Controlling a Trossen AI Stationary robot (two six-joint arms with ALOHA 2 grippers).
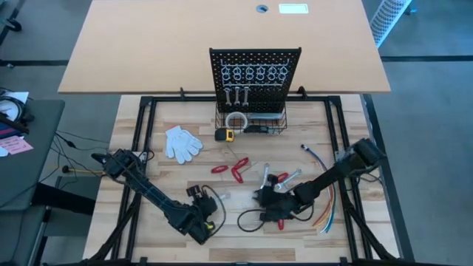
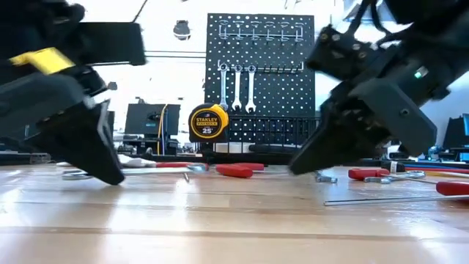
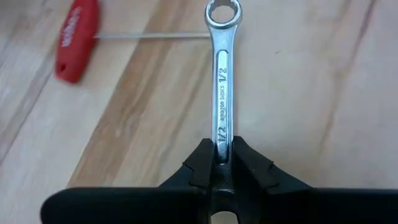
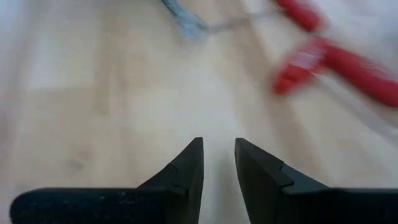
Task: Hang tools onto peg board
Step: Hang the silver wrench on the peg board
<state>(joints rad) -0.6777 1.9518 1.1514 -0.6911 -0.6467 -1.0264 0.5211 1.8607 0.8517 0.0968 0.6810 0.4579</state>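
- Slim silver metal combination wrench (image 3: pixel 222 81) — held just above the pale wooden tabletop (image 1: pixel 155 177) at its near-left part; ring end points away from the left gripper (image 3: pixel 222 163), whose two dark fingers are pinched shut on the shank near its open-jaw end.
- Handling, as a judgement: rigid steel, light for its length, smooth and likely slippery. A grip at one end leaves the ring free for a hook but lets the far end swing; a firm pinch across the flat faces should hold best.
- Three matching silver wrenches (image 1: pixel 236 95) — already hanging in a row on the upright black perforated metal peg board (image 1: pixel 255 59) at the far middle of the table, below its pale ring-shaped hooks (image 1: pixel 255 74).
- Red T-handled drivers (image 1: pixel 238 171) — loose on the table near its middle, more beside the right gripper (image 4: pixel 217 163).
- Right gripper — low over the near-right part of the table, fingers parted with nothing between them.
- Black wire basket (image 1: pixel 251 122) at the board's foot; yellow tape measure (image 2: pixel 208 122) just in front of it.
- White glove (image 1: pixel 181 142) — left of the basket, apart from the tools.
- Bundle of coloured wires (image 1: pixel 325 210) — near-right edge.
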